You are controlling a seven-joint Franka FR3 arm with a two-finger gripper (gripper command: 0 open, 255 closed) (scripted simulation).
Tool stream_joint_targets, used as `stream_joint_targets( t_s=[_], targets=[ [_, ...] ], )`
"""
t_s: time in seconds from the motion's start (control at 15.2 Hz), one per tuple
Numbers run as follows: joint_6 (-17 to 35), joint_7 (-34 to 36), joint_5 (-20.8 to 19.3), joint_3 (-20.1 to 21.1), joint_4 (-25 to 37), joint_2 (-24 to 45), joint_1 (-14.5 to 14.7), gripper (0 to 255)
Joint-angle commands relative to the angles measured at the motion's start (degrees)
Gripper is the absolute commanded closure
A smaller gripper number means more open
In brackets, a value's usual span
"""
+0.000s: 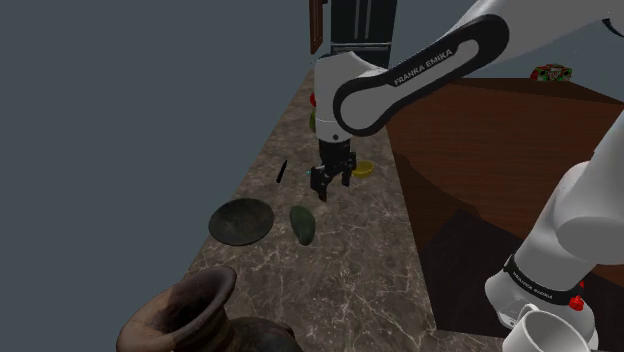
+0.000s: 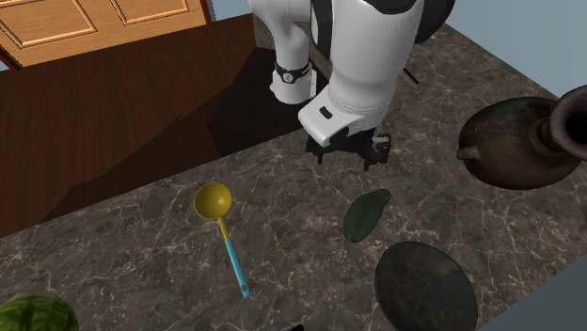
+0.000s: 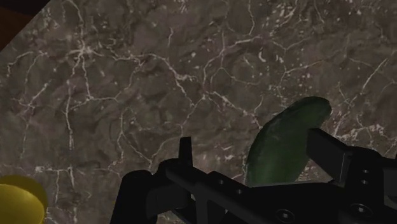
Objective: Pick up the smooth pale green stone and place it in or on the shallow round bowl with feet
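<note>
Your stone (image 1: 302, 225) reads dark green here, a smooth, long shape lying flat on the marble counter (image 1: 345, 275); in the shoulder view its long axis runs near to far with a slight slant; the bowl (image 1: 240, 221) sits just beside it on that view's left, with a thin strip of counter between them.

The gripper (image 1: 330, 185) hangs above the counter, farther from that camera than the stone and a little to that view's right, clear of it; so the stone lies on the gripper's near side, toward the bowl. The second exterior view gives the same order: gripper (image 2: 348, 155) far, stone (image 2: 365, 214) in the middle, bowl (image 2: 425, 287) nearest and to that view's right.

In the wrist view the fingers stand spread and grip nothing; the stone (image 3: 286, 143) lies off-centre, close by one finger (image 3: 327, 149) and partly hidden behind it; its length slants across the line joining the fingers.

By my judgement you should shift toward that finger's side until the stone is centred; turn the wrist so the fingers close across its narrow width; then descend.

The yellow ladle (image 2: 213, 200) and the jug (image 2: 517, 141) are well apart from this path.
</note>
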Motion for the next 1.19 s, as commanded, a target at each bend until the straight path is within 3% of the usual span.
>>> stream_joint_targets(
  t_s=[0.0,0.4,1.12],
  targets=[
    [1.73,2.23,-1.35,0.74,2.81,4.0,0.48,0],
    [4.92,9.01,-6.57,1.57,13.12,16.34,3.3,0],
    [10.0,10.03,-8.07,1.07,11.24,19.72,4.0,0]
  ],
)
